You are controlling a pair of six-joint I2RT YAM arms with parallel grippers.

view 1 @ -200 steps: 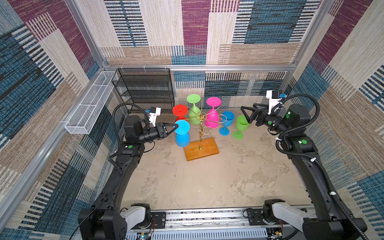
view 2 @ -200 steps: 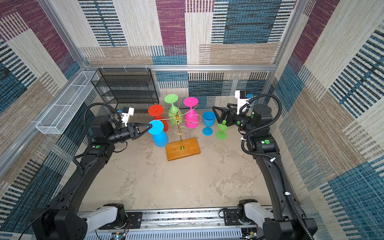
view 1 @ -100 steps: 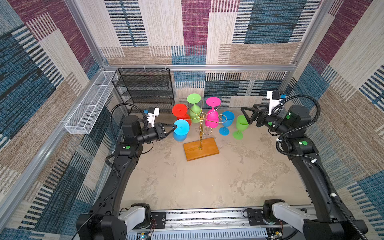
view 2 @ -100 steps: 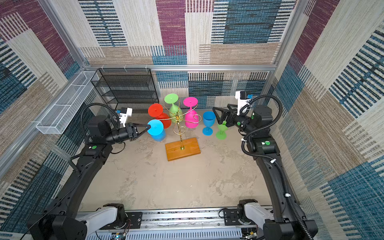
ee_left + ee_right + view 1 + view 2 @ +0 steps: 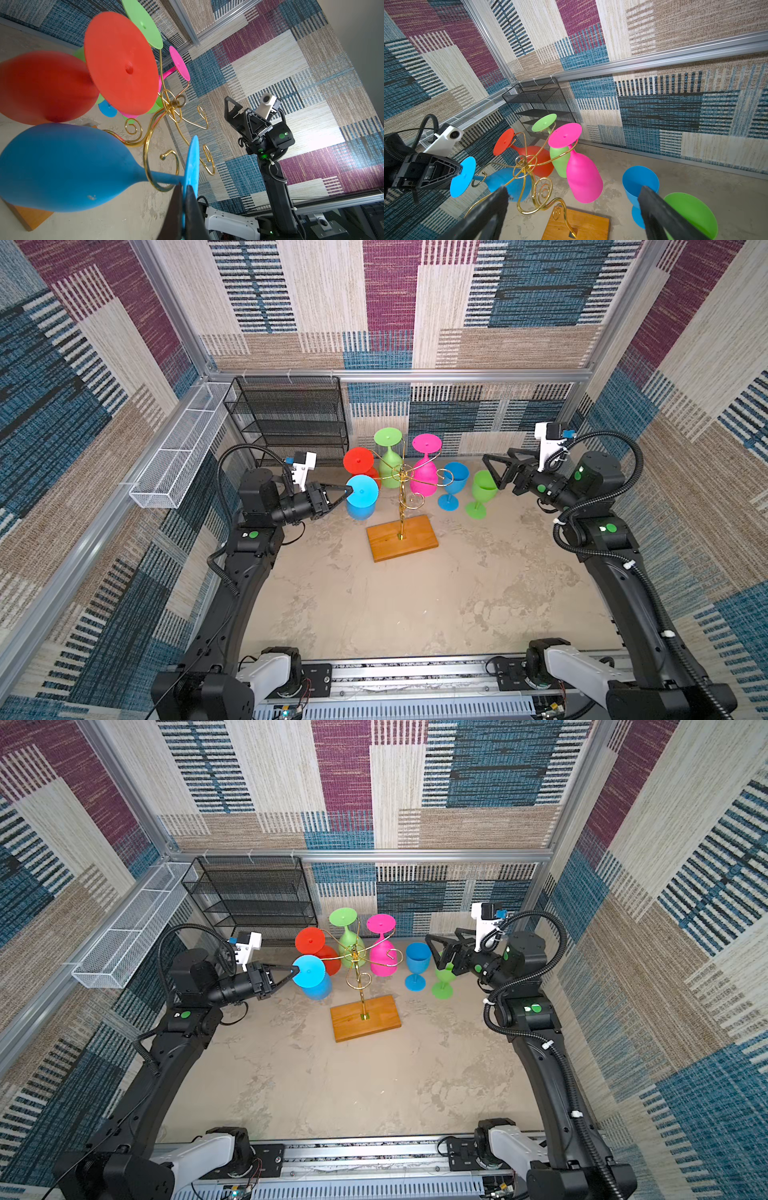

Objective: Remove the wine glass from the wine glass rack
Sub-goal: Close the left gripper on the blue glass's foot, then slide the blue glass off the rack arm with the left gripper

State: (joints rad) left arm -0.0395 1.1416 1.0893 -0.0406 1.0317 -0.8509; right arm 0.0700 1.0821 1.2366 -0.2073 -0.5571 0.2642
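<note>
- The surface (image 5: 395, 614) nearest the camera is mottled beige. The rack's wooden base (image 5: 402, 537) lies at the same spot and angle as a second ago.
- From that base rises the rack (image 5: 401, 489), a thin gold post with curled arms.
- Left of the rack, the left gripper (image 5: 350, 490) reaches in level. Its fingers (image 5: 176, 207) pinch the rim of the hung blue glass's foot, and they have closed onto it over the last second.
- The hung blue glass (image 5: 362, 499) hangs bowl down on the rack's left arm. In the left wrist view its stem (image 5: 162, 178) passes through the gold curl.
- Since a second ago the left wrist has drawn a little away from the rack, and the foot disc sits a shade farther from the post.
- Right of the rack, the right gripper (image 5: 490, 472) hovers with its fingers spread wide and nothing between them. It has not moved.
- Just below that gripper a green glass (image 5: 482, 489) stands upright on the surface. A standing blue glass (image 5: 455, 479) is between it and the rack. Neither has moved.
- On the rack's far arms hang a red glass (image 5: 358, 461), a green hung glass (image 5: 388, 456) and a pink glass (image 5: 426, 472), the last two as before, but the red one's bowl has swung a little back and to the right.
- Behind the rack, to its left, a black shelf (image 5: 291, 418) stands against the wall.
</note>
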